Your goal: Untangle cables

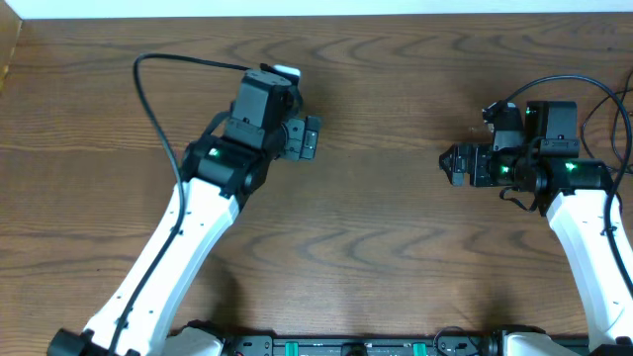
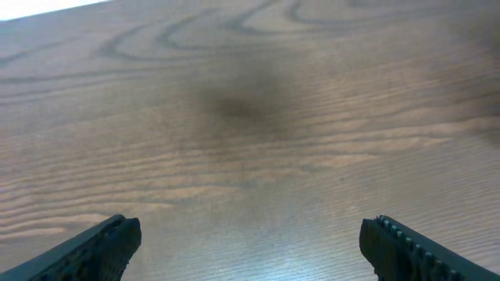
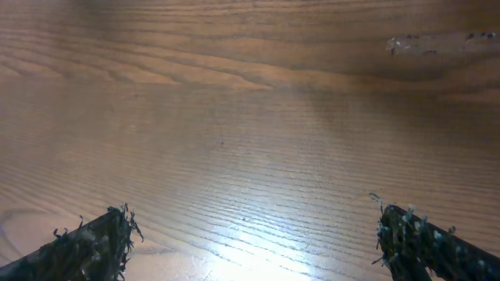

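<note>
From above, a black wire (image 1: 148, 89) loops out from my left arm (image 1: 168, 257) toward the far left of the counter (image 1: 376, 227) and curves back to the wrist. My left fingers (image 1: 310, 138) point right, toward the middle, and that high view shows them only as a small dark block, too compact to read the gap. My left wrist camera settles it: the two dark ribbed tips sit at the bottom corners of the picture, spread wide apart, with nothing but wood grain between them and a soft dark shadow (image 2: 234, 105) on the boards ahead. The middle of the counter, between my two arms, is brown wood with broad swirling grain. Further right, my right fingers (image 1: 453, 164) point left, facing the left pair and well apart from them; from overhead they look like one pointed dark shape. My right wrist camera shows them spread wide as well, tips at the lower corners with ragged, frayed edges that the high view does not reveal, and only bright, glossy wood between them. It also catches a pale smudge (image 3: 437, 43) on the wood at the upper right. At the far right, seen only from above, another black wire (image 1: 593, 94) arcs from my right arm (image 1: 593, 247) toward the counter's edge. I can tell only from the overhead view where the cables are.
</note>
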Robot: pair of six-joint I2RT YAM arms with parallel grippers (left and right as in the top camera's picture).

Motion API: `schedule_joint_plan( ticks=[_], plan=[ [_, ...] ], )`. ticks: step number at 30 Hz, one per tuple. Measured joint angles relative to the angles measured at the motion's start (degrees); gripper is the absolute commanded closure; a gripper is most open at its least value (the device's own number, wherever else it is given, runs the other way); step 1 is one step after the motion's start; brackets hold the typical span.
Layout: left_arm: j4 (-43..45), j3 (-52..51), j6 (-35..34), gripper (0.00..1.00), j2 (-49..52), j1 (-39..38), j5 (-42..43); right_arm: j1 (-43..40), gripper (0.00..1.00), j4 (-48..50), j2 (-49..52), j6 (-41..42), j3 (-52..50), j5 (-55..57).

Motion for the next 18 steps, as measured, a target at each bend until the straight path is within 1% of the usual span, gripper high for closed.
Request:
schedule_joint_plan(
  ticks=[4,8,11,18],
  plan=[
    [0.0,0.0,0.4,0.05,-1.9,0.0,-0.4,0.0,0.01,0.0,0.0,0.0,0.0,0.0],
    [-0.1,0.0,3.2,0.05,-5.5,0.0,-4.4,0.0,0.01,0.0,0.0,0.0,0.0,0.0],
    [-0.1,0.0,4.2,0.05,-9.1,0.0,-5.6,0.0,0.01,0.0,0.0,0.0,0.0,0.0],
    [0.0,-0.8,4.5,0.05,-14.9,0.0,-6.5,0.0,0.01,0.0,0.0,0.0,0.0,0.0]
  ],
)
